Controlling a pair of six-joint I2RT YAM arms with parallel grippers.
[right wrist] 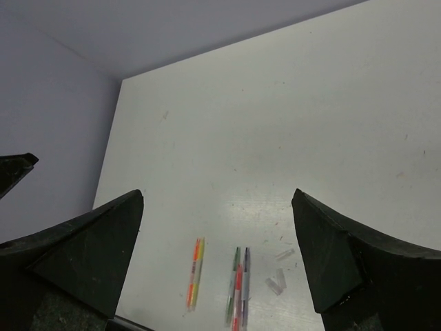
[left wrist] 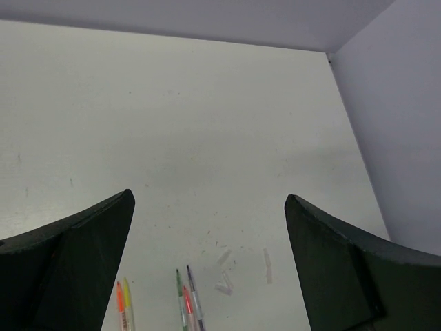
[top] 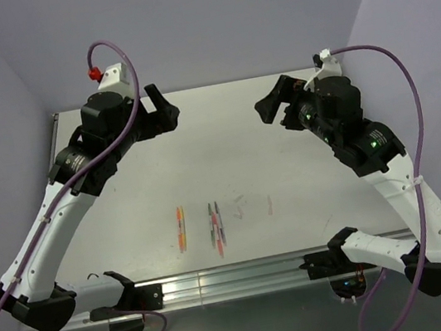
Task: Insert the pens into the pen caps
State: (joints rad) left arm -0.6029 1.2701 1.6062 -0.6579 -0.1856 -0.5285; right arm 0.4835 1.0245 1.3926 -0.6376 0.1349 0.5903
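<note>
Coloured pens on table, well apart from left gripper and right gripper, both wide-open, empty.

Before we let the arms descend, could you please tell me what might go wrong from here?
1. The green, red and grey pens lie packed side by side, as does the orange and yellow pair; the open left gripper, with fingers far broader than a pen, may well pinch two or scatter neighbours.
2. The clear caps barely show against the pale table, so a grasp could miss them.
</note>
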